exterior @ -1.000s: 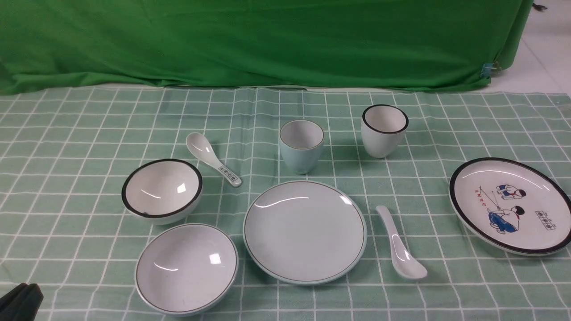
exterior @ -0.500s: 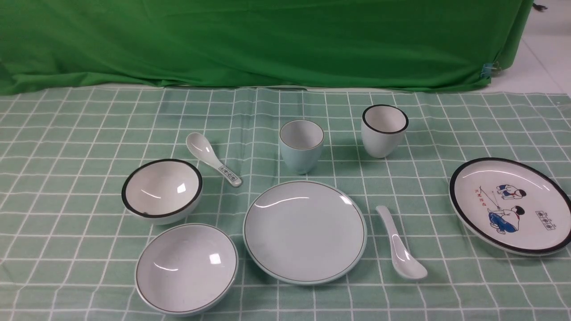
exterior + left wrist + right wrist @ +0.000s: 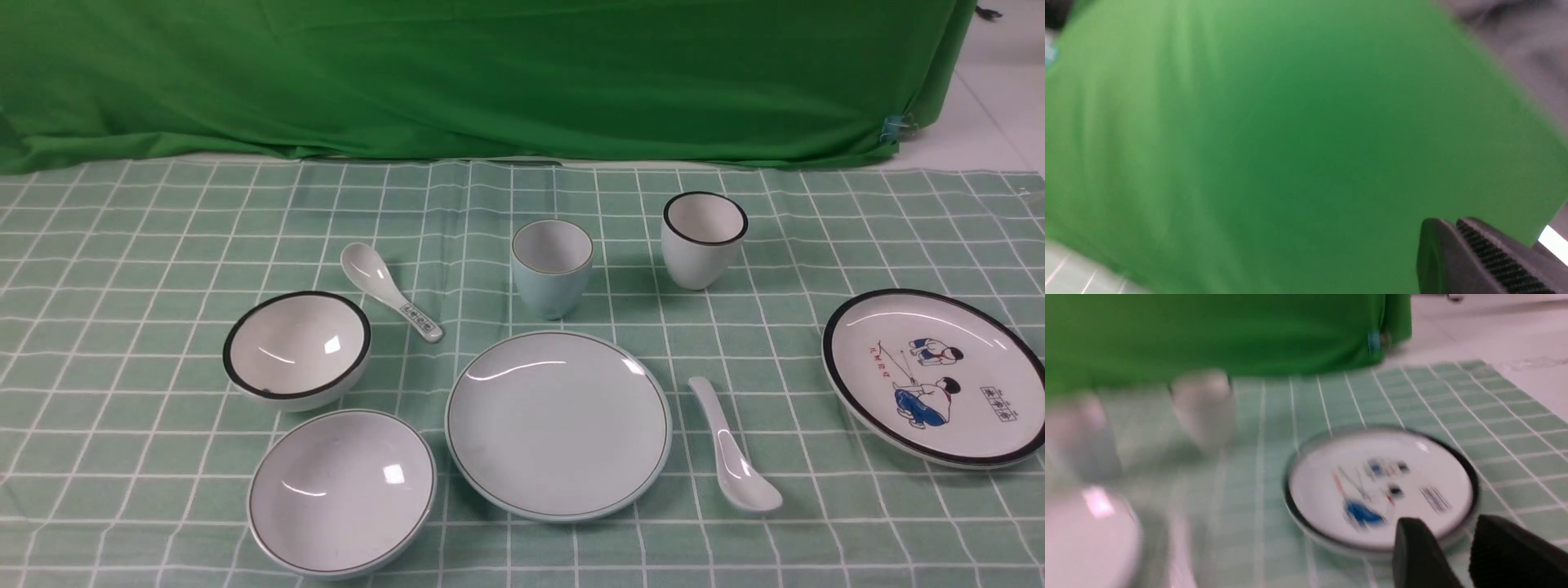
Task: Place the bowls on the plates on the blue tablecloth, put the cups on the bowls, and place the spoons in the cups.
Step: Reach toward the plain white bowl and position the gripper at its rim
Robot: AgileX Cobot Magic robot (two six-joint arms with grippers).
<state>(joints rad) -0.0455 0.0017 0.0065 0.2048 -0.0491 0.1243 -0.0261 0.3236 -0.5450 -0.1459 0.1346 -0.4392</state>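
Note:
On the blue tablecloth (image 3: 122,245) the pale blue bowl (image 3: 341,490) sits front left, with the black-rimmed white bowl (image 3: 296,347) behind it. The pale blue plate (image 3: 558,423) lies in the middle and the cartoon plate (image 3: 935,376) at the right. The pale blue cup (image 3: 552,268) and the white cup (image 3: 704,238) stand behind them. The marked spoon (image 3: 388,291) lies by the white bowl, the plain spoon (image 3: 731,447) right of the blue plate. Neither gripper shows in the front view. My left gripper (image 3: 1449,223) is shut, facing the backdrop. My right gripper (image 3: 1447,531) is open, near the cartoon plate (image 3: 1323,490).
The bright green backdrop cloth (image 3: 490,73) hangs along the far edge of the table. White floor (image 3: 1004,90) shows at the far right. Both wrist views are blurred.
The dark tip of my left gripper, at the front view's lower left corner one second ago, has left that view. The dishes have not moved.

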